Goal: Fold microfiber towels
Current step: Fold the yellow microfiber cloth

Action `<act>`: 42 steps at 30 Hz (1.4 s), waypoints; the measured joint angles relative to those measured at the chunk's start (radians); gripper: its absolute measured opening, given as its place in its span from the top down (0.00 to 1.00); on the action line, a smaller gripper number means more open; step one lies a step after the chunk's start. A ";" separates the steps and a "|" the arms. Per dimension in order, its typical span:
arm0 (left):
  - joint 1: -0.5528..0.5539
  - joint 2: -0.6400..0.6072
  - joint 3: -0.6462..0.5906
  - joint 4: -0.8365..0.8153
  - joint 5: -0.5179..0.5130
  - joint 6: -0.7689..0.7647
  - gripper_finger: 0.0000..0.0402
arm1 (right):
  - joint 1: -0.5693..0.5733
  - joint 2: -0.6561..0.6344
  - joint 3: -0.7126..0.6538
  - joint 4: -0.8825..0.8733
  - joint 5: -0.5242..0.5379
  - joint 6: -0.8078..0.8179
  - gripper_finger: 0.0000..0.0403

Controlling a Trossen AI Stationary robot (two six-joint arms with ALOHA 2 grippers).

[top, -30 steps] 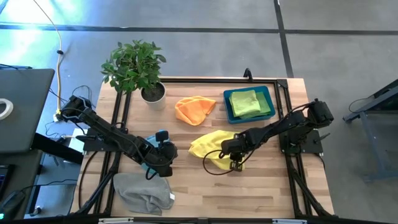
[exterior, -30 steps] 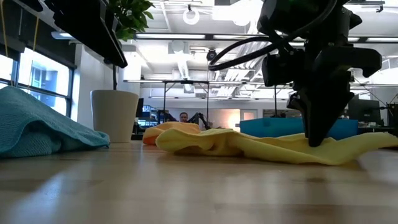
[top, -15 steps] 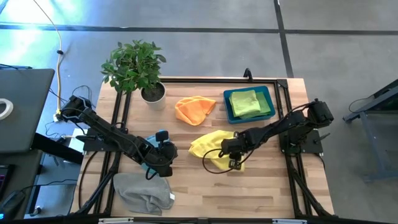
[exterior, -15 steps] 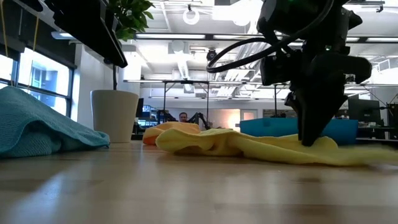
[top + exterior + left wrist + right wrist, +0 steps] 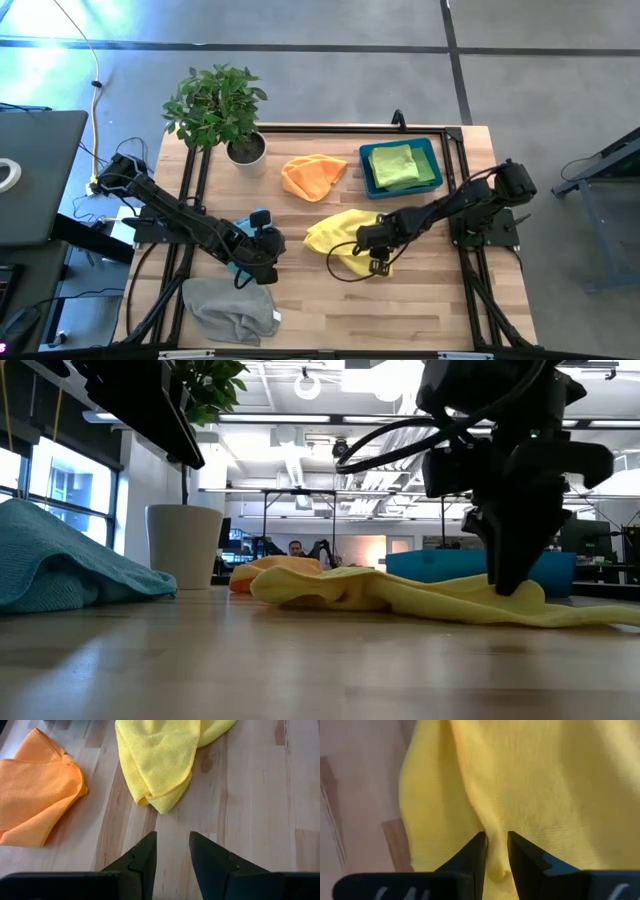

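Observation:
The yellow towel (image 5: 335,230) lies crumpled in the middle of the table. My right gripper (image 5: 378,264) stands on its near right part, part open astride a ridge of it. The orange towel (image 5: 313,176) lies bunched farther back. A green towel (image 5: 393,165) rests in the blue bin (image 5: 432,150). My left gripper (image 5: 262,252) hangs open over the light blue towel (image 5: 60,560) at the left, holding nothing. The grey towel (image 5: 230,308) lies heaped by the near edge. My right gripper has a raised ridge of the yellow towel (image 5: 495,865) between its two part-open fingers, not yet pinched, near the towel's near right end. The fingers come from above, pointing steeply down. One layer or several, I cannot tell. The towel lies slack on the table (image 5: 400,595).
A potted plant (image 5: 215,105) stands at the far left corner. The blue bin sits at the far right. Bare wood stretches along the near edge to the right of the grey towel. Cables trail from both arms across the tabletop.
My right gripper has swayed slightly toward the table's left and come back. The yellow towel's right-hand end, which stood raised beside the gripper, has dropped and now lies flat on the table; the rest of the towel has stayed put.

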 joint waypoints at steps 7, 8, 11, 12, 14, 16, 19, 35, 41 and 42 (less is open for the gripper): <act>0.000 0.000 0.000 0.001 -0.027 0.023 0.74 | 0.016 0.000 -0.002 -0.009 0.061 0.035 0.86; 0.000 0.000 0.000 0.001 -0.034 0.028 0.74 | 0.016 0.000 -0.002 -0.009 0.063 0.035 0.88; 0.000 0.000 0.000 0.001 -0.041 0.048 0.74 | 0.016 0.000 -0.002 -0.009 0.065 0.035 0.96; 0.000 0.000 0.000 0.001 -0.042 0.056 0.74 | 0.016 0.000 -0.002 -0.009 0.065 0.035 0.98; 0.000 0.012 0.000 0.013 -0.042 0.088 0.74 | 0.016 0.000 -0.002 -0.009 0.065 0.039 0.99; 0.000 0.032 0.000 0.034 -0.046 0.146 0.74 | 0.016 0.000 -0.002 -0.008 0.065 0.049 0.99; 0.005 0.079 0.001 0.113 -0.056 0.271 0.74 | 0.016 0.000 -0.002 -0.008 0.063 0.061 1.00; 0.227 0.329 0.000 0.505 0.307 0.785 0.74 | 0.059 -0.030 0.000 -0.029 0.003 0.098 1.00; 0.326 0.379 -0.001 0.505 0.433 0.796 0.74 | 0.082 -0.038 0.000 -0.037 0.024 0.121 1.00; 0.336 0.382 0.000 0.496 0.468 0.795 0.74 | 0.083 -0.038 0.000 -0.040 0.029 0.121 1.00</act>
